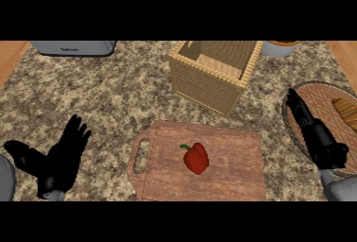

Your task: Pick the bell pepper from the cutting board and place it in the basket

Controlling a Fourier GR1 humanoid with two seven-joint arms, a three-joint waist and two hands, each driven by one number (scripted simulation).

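Lying mid-frame on the cutting board (209, 165), the bell pepper (197, 158) sat untouched below the basket (213, 71). Left hand (59, 158) rested lower left, fingers spread; right hand (317, 134) stretched straight at the right edge.

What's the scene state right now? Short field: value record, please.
bell pepper: red, lying on the cutting board, untouched
basket: woven, beyond the board, nothing visible inside
left hand: open, left of the board, holding nothing
right hand: open, fingers straight, over the round board at right
bread: on the round board
toaster: far left edge
task state: pick not yet begun
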